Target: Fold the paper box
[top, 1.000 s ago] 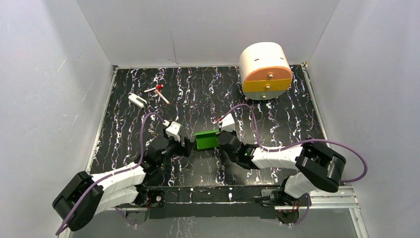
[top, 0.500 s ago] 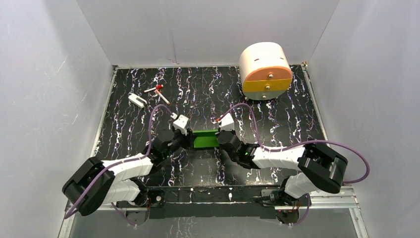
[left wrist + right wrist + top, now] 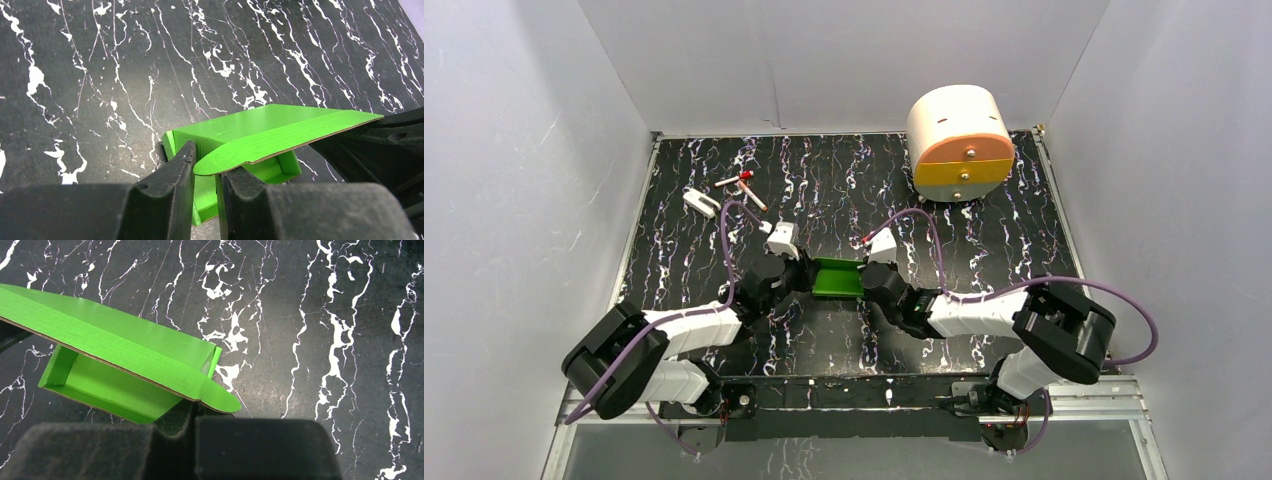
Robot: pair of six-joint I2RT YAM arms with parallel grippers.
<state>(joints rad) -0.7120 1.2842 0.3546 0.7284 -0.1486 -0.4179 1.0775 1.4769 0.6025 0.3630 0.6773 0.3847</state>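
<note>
The bright green paper box point(image 3: 839, 278) lies mid-table between my two grippers, its tray open and its lid raised at a slant above it. In the left wrist view the box point(image 3: 260, 125) has a rounded lid tab just over my fingers. My left gripper point(image 3: 809, 277) point(image 3: 210, 164) has closed to a narrow gap around the box's left end wall, one finger outside and one inside. My right gripper point(image 3: 867, 280) point(image 3: 194, 410) is shut on the right end wall of the box point(image 3: 115, 347), beneath the other rounded tab.
A large cream-and-orange rounded drawer unit point(image 3: 959, 140) stands at the back right. A small white object point(image 3: 701, 203) and red-and-white sticks point(image 3: 744, 185) lie at the back left. Grey walls enclose the black marbled table point(image 3: 984, 240).
My left arm has reached right to the box, and its jaws have narrowed from wide open onto the left end wall. The right gripper keeps its hold.
</note>
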